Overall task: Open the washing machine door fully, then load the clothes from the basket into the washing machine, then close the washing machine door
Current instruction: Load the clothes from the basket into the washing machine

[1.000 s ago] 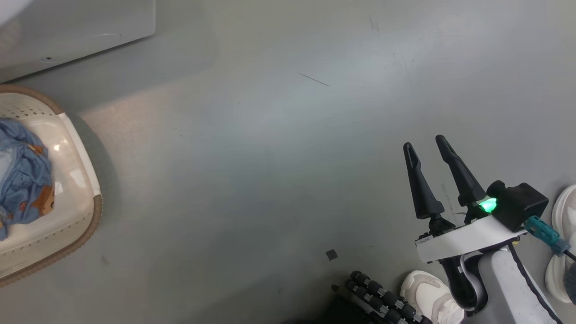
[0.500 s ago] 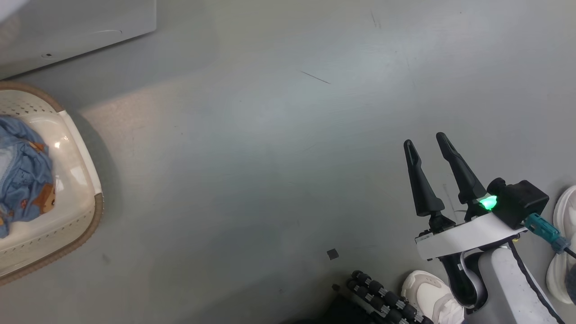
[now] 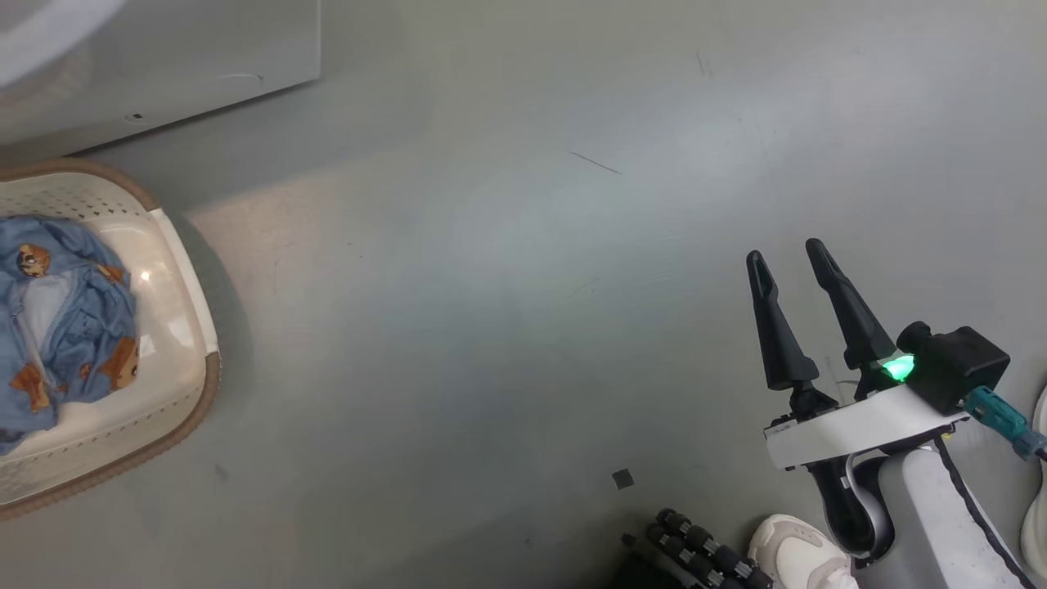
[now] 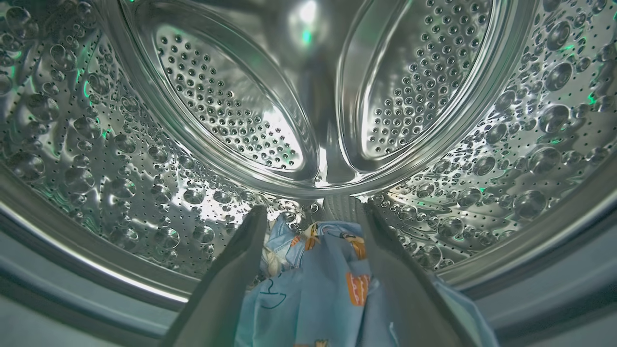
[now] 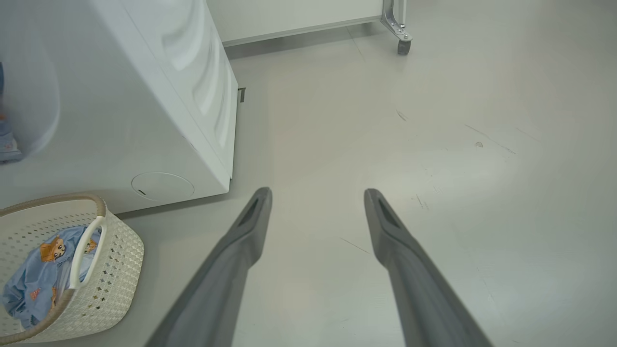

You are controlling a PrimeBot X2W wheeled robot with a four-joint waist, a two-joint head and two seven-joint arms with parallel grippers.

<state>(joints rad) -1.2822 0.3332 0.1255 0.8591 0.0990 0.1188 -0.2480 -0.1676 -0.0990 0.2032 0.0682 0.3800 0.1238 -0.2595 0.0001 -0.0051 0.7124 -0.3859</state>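
**Left gripper spread inside the drum, blue garment between its fingers**

The left gripper [image 4: 312, 208] reaches through the machine's mouth and points at the back wall of the drum [image 4: 231, 111], fingers wide apart. A blue garment [image 4: 318, 289] lies between them, its length running along the fingers towards the tips; I cannot tell whether either finger presses it.

The right gripper [image 3: 784, 251] hangs over bare floor [image 3: 491, 327], well away from the machine [image 5: 144, 120], fingers parted, empty, and pointing forward and down.

The basket [image 3: 214, 384] stands upright on the floor just beside the machine's lower front. More blue bear-print clothes [image 3: 69, 327] lie crumpled in it. A person's shoe [image 3: 797, 556] shows beside the right arm.
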